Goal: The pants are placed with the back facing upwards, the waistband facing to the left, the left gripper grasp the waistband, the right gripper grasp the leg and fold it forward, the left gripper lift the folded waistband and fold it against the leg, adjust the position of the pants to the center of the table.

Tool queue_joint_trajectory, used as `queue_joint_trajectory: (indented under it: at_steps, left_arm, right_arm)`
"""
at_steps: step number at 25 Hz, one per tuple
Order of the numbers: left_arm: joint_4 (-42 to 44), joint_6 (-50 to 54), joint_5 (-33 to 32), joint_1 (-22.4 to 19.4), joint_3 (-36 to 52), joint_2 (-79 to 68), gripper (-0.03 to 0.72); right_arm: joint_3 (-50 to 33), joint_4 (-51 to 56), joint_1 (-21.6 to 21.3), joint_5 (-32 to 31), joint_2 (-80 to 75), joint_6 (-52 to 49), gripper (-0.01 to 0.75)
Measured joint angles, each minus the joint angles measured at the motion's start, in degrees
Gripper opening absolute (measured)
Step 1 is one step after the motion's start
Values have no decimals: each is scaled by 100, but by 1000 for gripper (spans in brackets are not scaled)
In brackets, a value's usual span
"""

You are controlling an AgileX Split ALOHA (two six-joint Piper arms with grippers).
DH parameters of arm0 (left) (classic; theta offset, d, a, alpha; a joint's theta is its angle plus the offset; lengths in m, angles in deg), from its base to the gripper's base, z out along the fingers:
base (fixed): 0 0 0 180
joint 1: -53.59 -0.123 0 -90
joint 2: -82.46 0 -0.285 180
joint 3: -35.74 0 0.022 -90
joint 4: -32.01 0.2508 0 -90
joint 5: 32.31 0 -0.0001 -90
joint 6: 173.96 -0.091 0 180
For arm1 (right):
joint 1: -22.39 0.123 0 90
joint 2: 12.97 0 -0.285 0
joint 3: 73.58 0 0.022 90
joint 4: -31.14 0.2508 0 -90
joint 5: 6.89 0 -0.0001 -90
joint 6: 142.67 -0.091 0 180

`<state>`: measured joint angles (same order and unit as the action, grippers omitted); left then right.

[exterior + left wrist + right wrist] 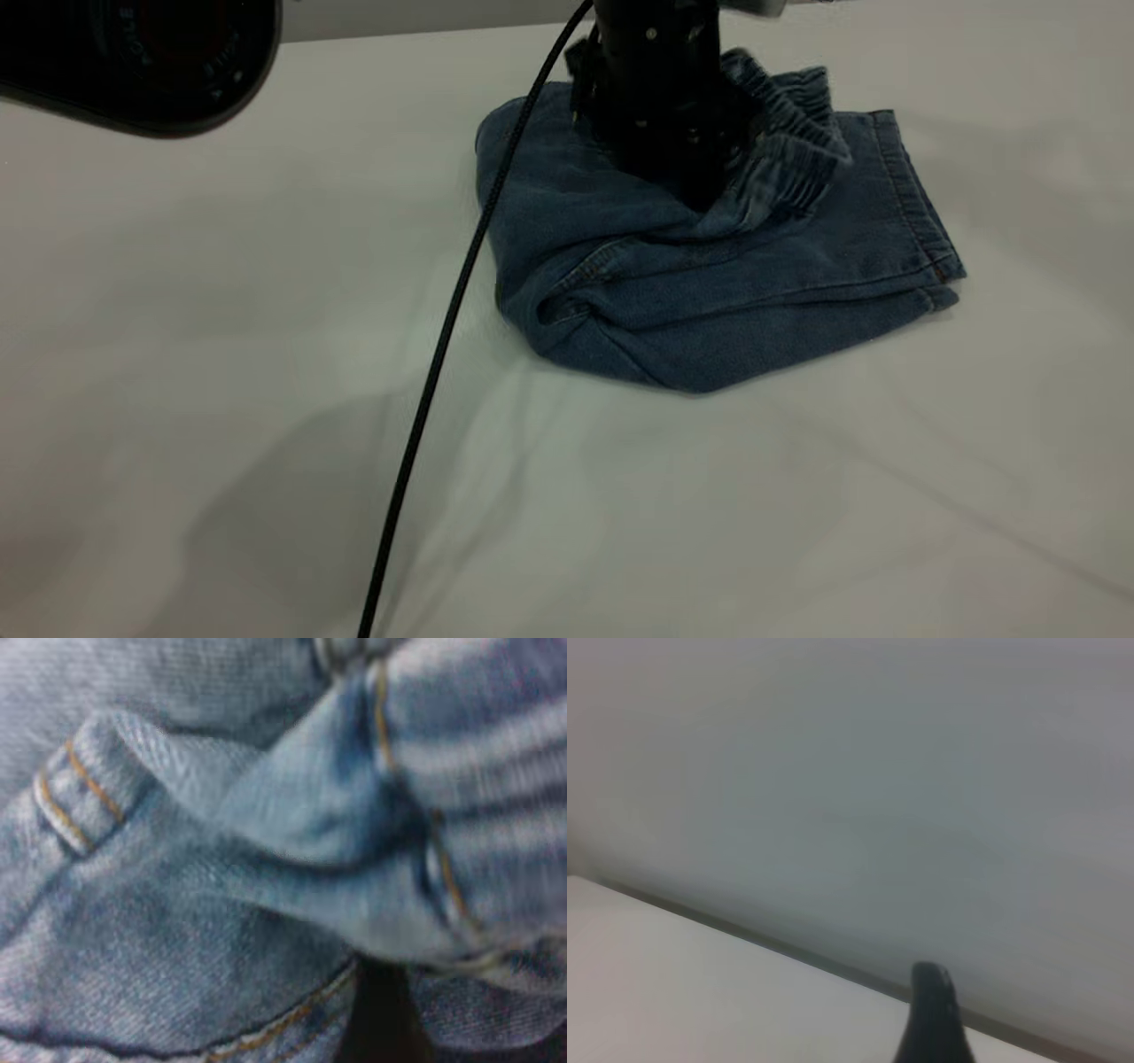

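The blue denim pants (709, 301) lie folded in a bundle on the white table (266, 399), toward the far side. The ruffled waistband (797, 151) is bunched up on top of the folded leg (850, 248), whose stitched hems point right. My left gripper (704, 190), black with a thin cable (443, 337), presses down into the waistband and is closing on it. In the left wrist view, denim folds fill the picture and one dark finger (379, 1023) shows under the cloth. Only one black fingertip (932, 1010) of the right gripper shows, held up over the table edge facing a wall.
A dark rounded housing (142, 62) hangs over the table's far left corner. The cable runs from the left gripper down to the front edge. Bare tabletop stretches in front of and to both sides of the pants.
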<state>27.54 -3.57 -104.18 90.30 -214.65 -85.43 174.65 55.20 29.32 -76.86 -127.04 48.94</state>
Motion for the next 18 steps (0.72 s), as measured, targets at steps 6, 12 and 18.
queue_joint_trajectory:
  at_steps: [6,12,18]
  left_arm:
    - [-5,8,123,0,-878,53,415]
    - [271,146,163,0,-1099,658,415]
    - [603,313,163,-5,-1086,1414,414]
  right_arm:
    - [0,-209,0,0,400,-15,431]
    - [-678,-259,0,0,1284,-24,431]
    - [-2216,-37,0,0,2495,448,431]
